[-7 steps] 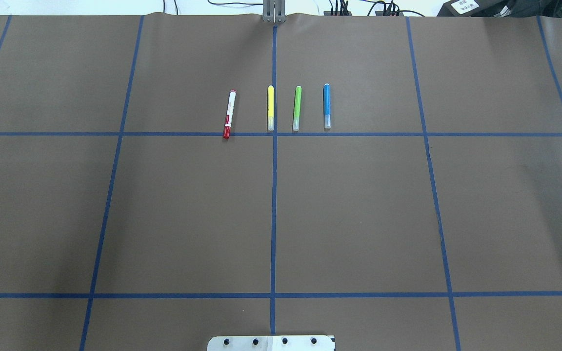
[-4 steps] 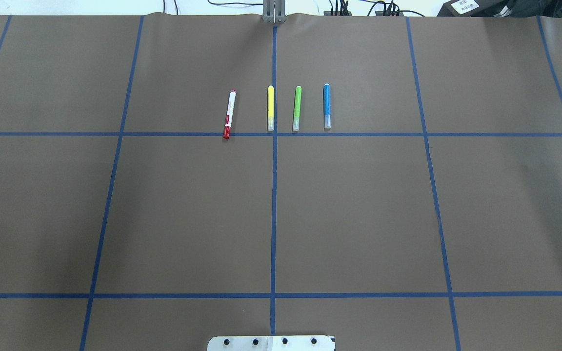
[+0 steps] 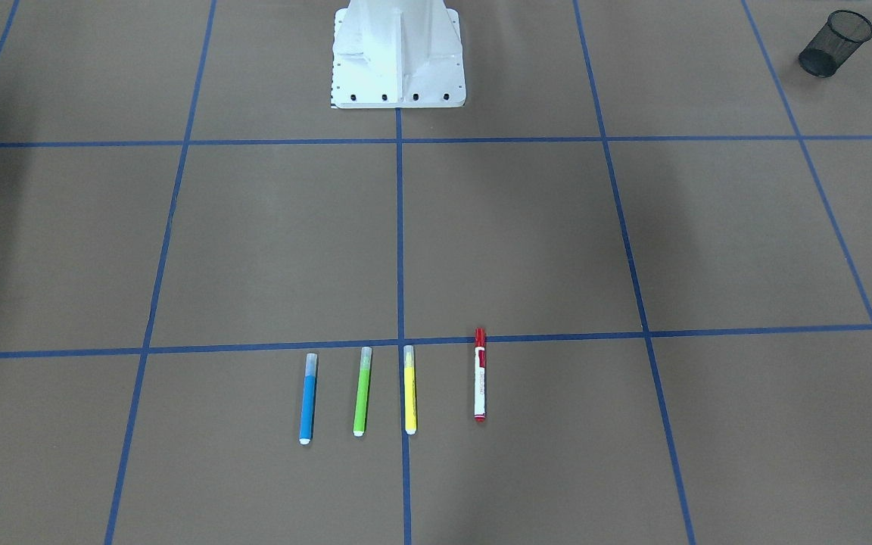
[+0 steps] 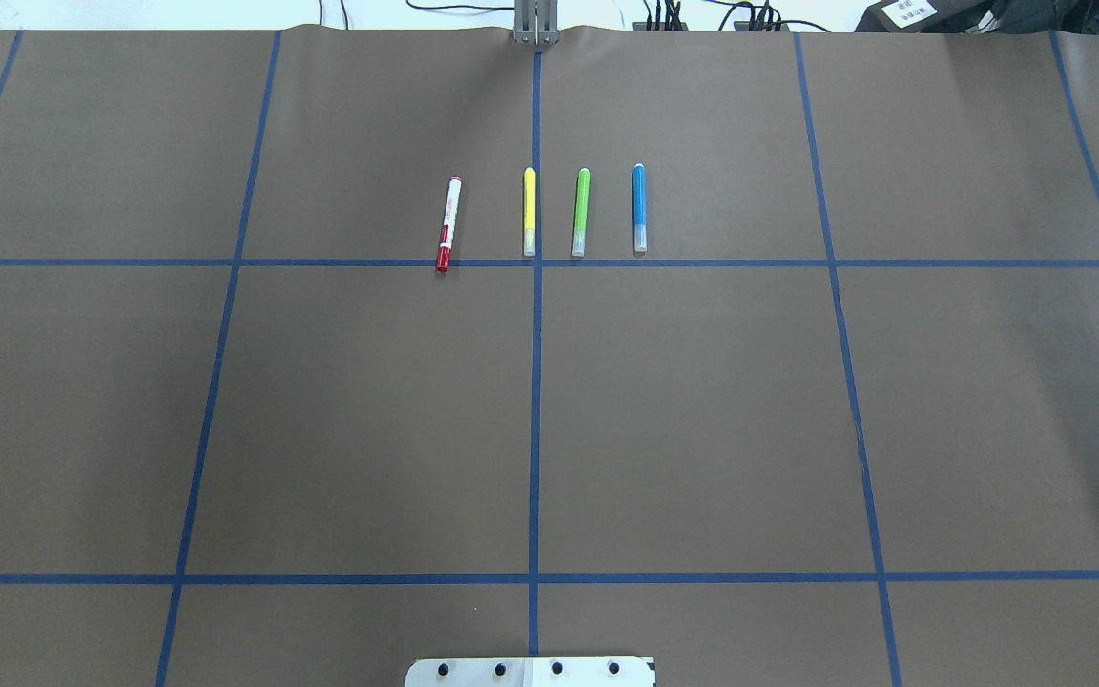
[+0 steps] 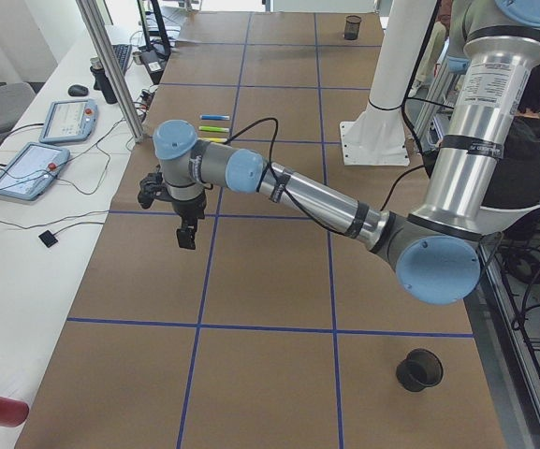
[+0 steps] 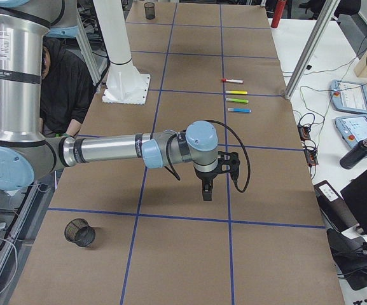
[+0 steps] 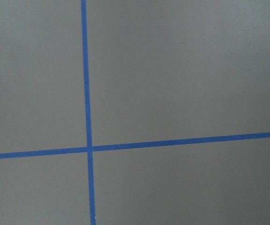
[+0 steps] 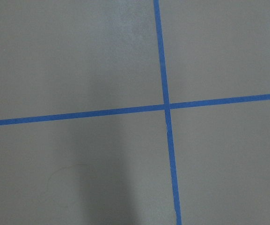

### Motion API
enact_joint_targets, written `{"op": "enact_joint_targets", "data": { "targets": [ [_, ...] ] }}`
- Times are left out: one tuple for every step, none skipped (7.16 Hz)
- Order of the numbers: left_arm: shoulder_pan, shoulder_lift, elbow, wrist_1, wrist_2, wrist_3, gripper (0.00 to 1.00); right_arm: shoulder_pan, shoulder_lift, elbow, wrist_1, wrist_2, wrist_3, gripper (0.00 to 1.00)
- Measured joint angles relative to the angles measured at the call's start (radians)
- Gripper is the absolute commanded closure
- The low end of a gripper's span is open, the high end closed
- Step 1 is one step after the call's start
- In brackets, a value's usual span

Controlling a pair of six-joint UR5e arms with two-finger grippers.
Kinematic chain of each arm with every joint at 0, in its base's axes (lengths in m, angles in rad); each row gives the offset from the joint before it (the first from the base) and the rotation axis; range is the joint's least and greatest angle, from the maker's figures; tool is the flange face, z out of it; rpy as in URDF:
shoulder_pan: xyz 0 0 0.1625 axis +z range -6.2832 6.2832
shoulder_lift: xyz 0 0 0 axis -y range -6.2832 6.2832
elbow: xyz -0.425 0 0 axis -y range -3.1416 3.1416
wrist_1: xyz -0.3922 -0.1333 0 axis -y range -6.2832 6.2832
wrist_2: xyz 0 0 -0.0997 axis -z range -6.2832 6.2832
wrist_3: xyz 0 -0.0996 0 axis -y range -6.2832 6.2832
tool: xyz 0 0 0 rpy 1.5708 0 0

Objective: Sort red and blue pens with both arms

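The red pen (image 4: 448, 223), white-barrelled with a red cap, lies at the left end of a row of markers on the brown mat; the blue pen (image 4: 639, 207) lies at the right end. Both also show in the front view: red pen (image 3: 480, 375), blue pen (image 3: 308, 399). My left gripper (image 5: 186, 234) hangs above the mat far out on my left, seen only from the side. My right gripper (image 6: 207, 190) hangs likewise far out on my right. I cannot tell whether either is open or shut. Both wrist views show only mat and blue tape lines.
A yellow marker (image 4: 528, 212) and a green marker (image 4: 580, 212) lie between the two pens. A black mesh cup (image 6: 79, 232) stands near my right end of the table, another cup (image 5: 419, 370) near my left end. The white robot base (image 3: 397, 57) stands mid-table.
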Motion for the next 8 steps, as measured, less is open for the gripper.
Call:
{"op": "enact_joint_targets", "data": {
  "targets": [
    [0.059, -0.076, 0.008, 0.041, 0.013, -0.067, 0.0, -0.021, -0.016, -0.006, 0.06, 0.002, 0.003, 0.0],
    [0.144, -0.154, 0.02, 0.055, 0.047, -0.172, 0.0, -0.049, -0.022, -0.008, 0.09, 0.001, 0.006, 0.0],
    [0.222, -0.239, 0.055, 0.058, 0.073, -0.262, 0.0, -0.083, -0.018, -0.009, 0.098, -0.003, 0.01, 0.0],
    [0.276, -0.325, 0.115, 0.056, 0.082, -0.337, 0.0, -0.113, -0.001, -0.009, 0.09, -0.005, 0.016, 0.0],
    [0.314, -0.401, 0.186, 0.038, 0.086, -0.405, 0.0, -0.14, 0.048, -0.008, 0.036, -0.006, 0.025, 0.0],
    [0.351, -0.468, 0.276, -0.02, 0.087, -0.485, 0.0, -0.165, 0.151, -0.008, -0.1, -0.009, 0.032, 0.0],
    [0.399, -0.526, 0.375, -0.115, 0.088, -0.582, 0.0, -0.196, 0.286, -0.009, -0.271, -0.019, 0.041, 0.0],
    [0.449, -0.572, 0.459, -0.202, 0.101, -0.666, 0.0, -0.238, 0.392, -0.01, -0.384, -0.04, 0.086, 0.0]
  ]
}}
